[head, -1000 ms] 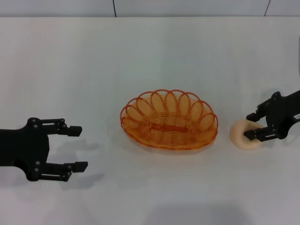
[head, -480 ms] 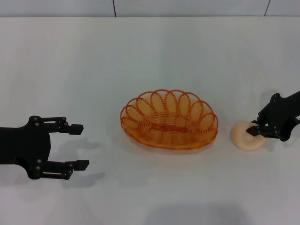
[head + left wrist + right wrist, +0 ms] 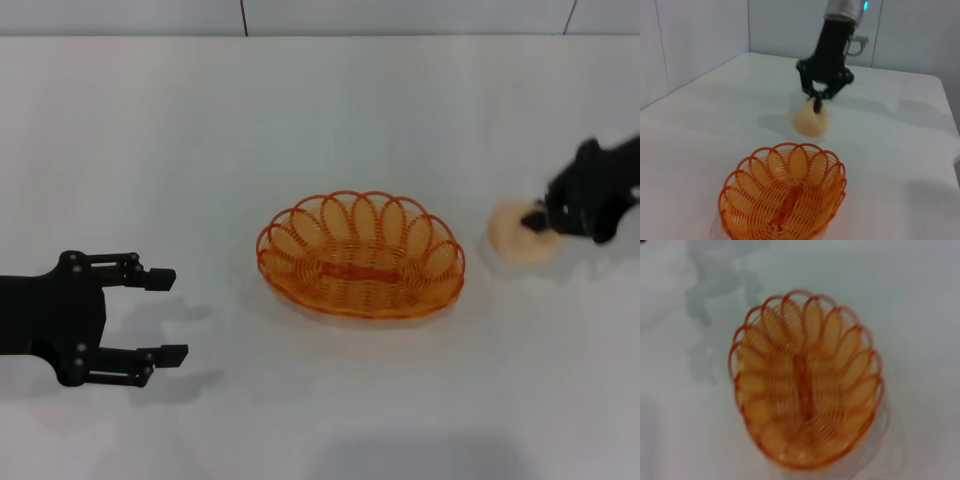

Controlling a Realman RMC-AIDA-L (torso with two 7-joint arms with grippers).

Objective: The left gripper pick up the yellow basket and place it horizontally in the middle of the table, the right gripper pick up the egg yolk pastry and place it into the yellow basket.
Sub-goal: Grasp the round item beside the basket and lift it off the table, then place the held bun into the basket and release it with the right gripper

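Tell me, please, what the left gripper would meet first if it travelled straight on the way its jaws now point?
Probably the yellow basket. The left gripper, jaws open, points across the table toward the basket's near side, with nothing between them. Height is unclear, so it might pass over the rim.

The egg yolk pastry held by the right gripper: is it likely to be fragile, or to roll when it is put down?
The egg yolk pastry looks soft and bun-like, so the right gripper, shut on it above the table, could probably dent it. Its rounded shape suggests it may roll slightly once released; the yellow basket has raised sides that should likely contain it.
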